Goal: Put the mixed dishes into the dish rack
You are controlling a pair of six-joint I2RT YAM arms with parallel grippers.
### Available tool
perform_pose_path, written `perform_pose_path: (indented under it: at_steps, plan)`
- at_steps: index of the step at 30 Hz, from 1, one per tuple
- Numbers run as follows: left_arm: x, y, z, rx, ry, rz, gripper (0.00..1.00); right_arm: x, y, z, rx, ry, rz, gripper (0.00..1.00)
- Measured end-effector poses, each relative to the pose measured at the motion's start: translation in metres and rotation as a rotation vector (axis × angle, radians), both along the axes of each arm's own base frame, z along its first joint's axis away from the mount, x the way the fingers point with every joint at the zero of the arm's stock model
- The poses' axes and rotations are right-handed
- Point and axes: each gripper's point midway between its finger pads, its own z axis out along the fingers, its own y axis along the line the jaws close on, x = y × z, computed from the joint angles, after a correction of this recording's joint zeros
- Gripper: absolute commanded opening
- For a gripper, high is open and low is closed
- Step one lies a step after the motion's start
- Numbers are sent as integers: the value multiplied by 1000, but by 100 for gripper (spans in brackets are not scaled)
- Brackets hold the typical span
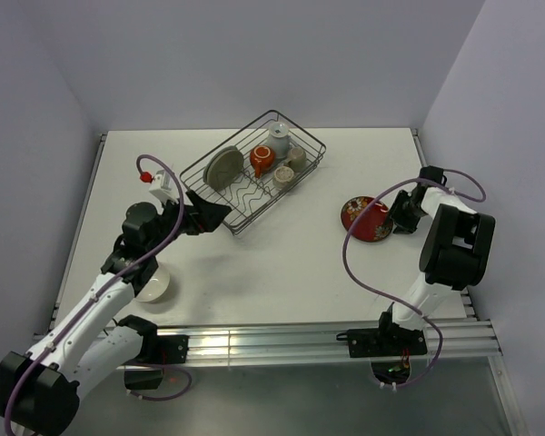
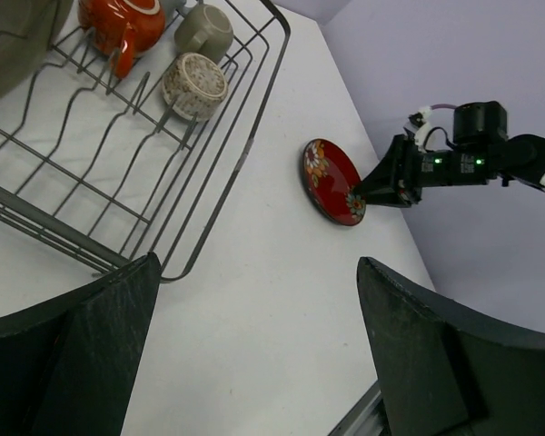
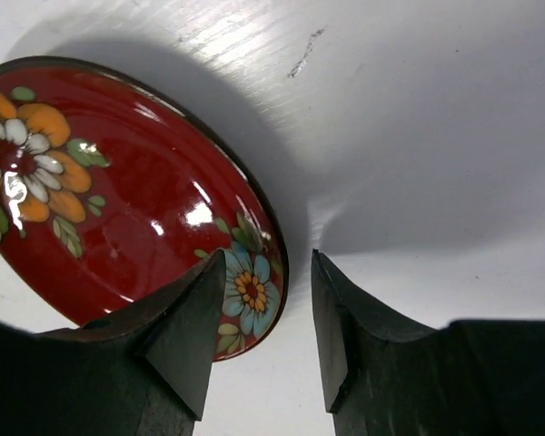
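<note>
Your left gripper (image 2: 258,263) gapes beside the dish rack (image 1: 259,213); right gripper (image 3: 271,272), jaws apart, straddles the red floral plate (image 3: 118,200).

My white bench (image 1: 282,263) carries the dark wire dish rack (image 1: 251,196) toward its far side, the red floral plate (image 1: 367,219) at right, and a cream bowl (image 1: 154,286) near the front left edge.

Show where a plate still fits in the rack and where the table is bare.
Dish rack: the wavy dividers from the olive-grey plate to the near corner are bare; the far end is crowded with the orange-red mug and cups. Table: bare between the rack and the red floral plate.
</note>
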Motion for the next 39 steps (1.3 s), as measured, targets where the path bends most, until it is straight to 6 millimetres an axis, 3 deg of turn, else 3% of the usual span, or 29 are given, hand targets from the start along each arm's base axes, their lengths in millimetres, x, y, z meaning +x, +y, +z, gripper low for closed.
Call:
perform_pose_path:
  at_steps: [4,17,25,33,39]
  plan:
    - [-3,-4,0,-45,16,-13,94,1,1,-9,29,26,-32,36]
    - [1,-32,22,-245,42,-108,93,9,6,-8,130,-21,-59,0]
    - [-11,-79,6,-276,115,-236,93,0,19,2,190,-102,-4,0]
    - [-21,-130,-3,-274,162,-355,93,-1,28,44,185,-270,89,0]
    - [-26,-168,-17,-311,215,-419,95,-10,26,44,176,-286,94,0]
